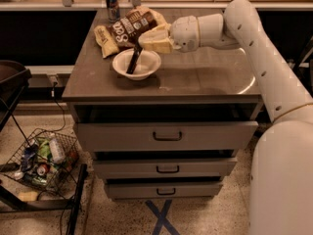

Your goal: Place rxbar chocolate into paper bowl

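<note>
Bar [133, 61] stands tilted inside bowl [153, 62], lower end down in the bowl, upper end right at gripper [146, 42]. Gripper hangs just above bowl's far rim. Can't tell if it grips the bar or is apart. Snack bag [124, 31] just behind bowl.

The gripper [145, 42] hangs over the far right edge of the paper bowl [141, 75]. The rxbar chocolate [133, 61] stands tilted in the bowl and blocks its middle. A big snack bag [122, 31] lies just behind the bowl, and a can [112, 3] stands at the far edge. The right half of the table top [215, 77] is bare, with lots of room. The near left corner is free too.
</note>
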You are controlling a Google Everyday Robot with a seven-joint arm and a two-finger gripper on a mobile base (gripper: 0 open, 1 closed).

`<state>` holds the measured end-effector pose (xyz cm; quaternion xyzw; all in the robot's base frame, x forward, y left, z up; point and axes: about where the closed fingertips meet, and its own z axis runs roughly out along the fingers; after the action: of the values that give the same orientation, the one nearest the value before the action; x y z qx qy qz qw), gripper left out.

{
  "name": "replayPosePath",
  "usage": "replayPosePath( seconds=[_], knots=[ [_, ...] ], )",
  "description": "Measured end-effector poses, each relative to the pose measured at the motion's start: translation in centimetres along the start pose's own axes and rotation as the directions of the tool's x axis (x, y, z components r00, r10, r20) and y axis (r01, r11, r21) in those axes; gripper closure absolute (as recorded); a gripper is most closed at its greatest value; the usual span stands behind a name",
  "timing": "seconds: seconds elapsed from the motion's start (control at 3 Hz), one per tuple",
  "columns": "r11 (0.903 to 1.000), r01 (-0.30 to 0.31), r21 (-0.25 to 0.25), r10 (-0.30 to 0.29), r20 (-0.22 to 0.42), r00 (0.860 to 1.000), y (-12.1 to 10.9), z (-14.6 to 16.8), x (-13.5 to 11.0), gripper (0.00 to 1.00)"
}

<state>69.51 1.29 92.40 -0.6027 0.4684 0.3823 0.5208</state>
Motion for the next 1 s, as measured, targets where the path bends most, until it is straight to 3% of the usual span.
replayPosePath(
  seconds=[0.67,1.0],
  knots=[
    [1.0000,-0.001,-0.010,0.001,0.004,1.000,0.07,0.68,-0.04,0.12],
    [0.9999,-0.001,-0.014,0.001,0.006,1.000,0.10,0.98,-0.06,0.00]
  ],
)
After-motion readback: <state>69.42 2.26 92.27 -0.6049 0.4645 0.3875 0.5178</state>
